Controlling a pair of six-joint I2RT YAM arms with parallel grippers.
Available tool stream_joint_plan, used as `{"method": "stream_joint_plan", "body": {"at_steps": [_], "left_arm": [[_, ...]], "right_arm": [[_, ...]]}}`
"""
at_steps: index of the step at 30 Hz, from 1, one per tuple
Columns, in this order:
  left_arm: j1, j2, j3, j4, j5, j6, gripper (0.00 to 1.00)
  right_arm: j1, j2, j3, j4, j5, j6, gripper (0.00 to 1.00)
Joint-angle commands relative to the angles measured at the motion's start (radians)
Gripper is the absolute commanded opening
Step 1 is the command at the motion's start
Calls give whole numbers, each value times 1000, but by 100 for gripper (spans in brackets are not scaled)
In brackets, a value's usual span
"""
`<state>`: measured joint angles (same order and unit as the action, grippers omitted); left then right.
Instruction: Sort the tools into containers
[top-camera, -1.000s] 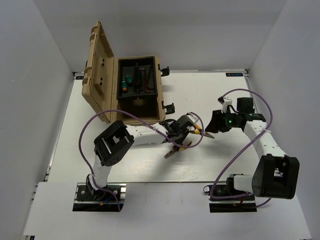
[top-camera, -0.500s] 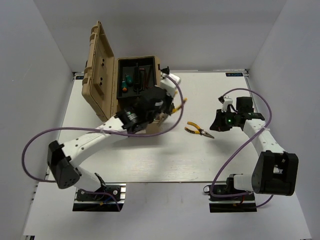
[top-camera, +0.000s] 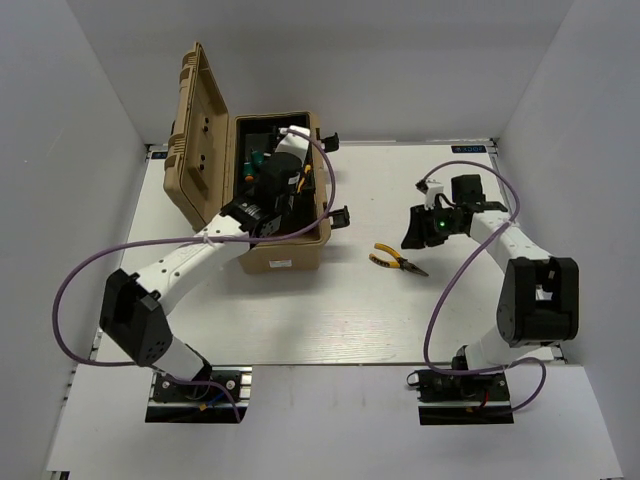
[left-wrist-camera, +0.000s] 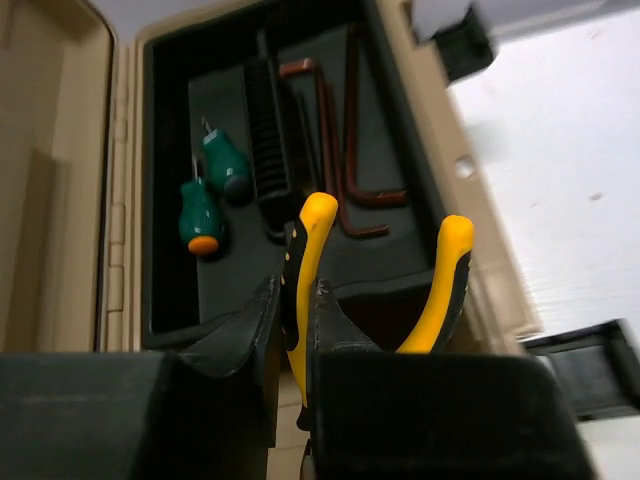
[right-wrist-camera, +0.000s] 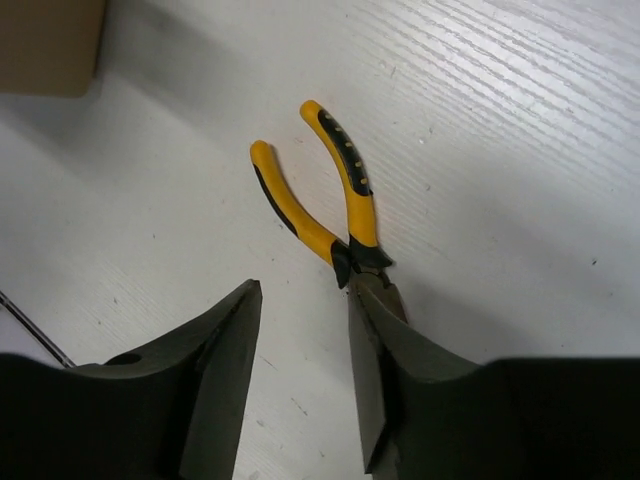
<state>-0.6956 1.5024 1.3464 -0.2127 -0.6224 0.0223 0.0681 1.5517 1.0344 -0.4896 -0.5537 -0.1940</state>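
Pliers with yellow-and-black handles are clamped in the left hand, its fingers closed narrowly on one handle while the other handle splays out toward 3 o'clock. In the left wrist view these held pliers hang above the near end of the toolbox, handles pointing to 12 o'clock over its black tray.

The tan toolbox stands at about 10 o'clock on the table, with its lid swung up on the 9 o'clock side. In the tray, two green-handled screwdrivers lie side by side in the 9 o'clock compartment. Two L-shaped hex keys lie in the 3 o'clock one, past a ribbed divider.

The loose pliers lie flat on the table at 3 o'clock from the toolbox, well apart from it. The right hand hovers at their 1 o'clock, partly open and empty. In the right wrist view their handles reach toward 11 o'clock, and their nose runs under one finger.
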Motion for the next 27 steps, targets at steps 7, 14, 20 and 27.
{"method": "stream_joint_plan", "body": {"at_steps": [7, 14, 20, 27], "left_arm": [[88, 41, -20, 47, 62, -19, 37], [99, -22, -39, 12, 110, -39, 63], [99, -197, -94, -37, 248, -68, 54], [90, -590, -389, -39, 346, -78, 9]], "right_arm": [[67, 156, 156, -21, 26, -113, 51], [134, 215, 168, -12, 167, -171, 52], [185, 263, 184, 9, 291, -188, 52], [232, 312, 167, 11, 336, -225, 49]]}}
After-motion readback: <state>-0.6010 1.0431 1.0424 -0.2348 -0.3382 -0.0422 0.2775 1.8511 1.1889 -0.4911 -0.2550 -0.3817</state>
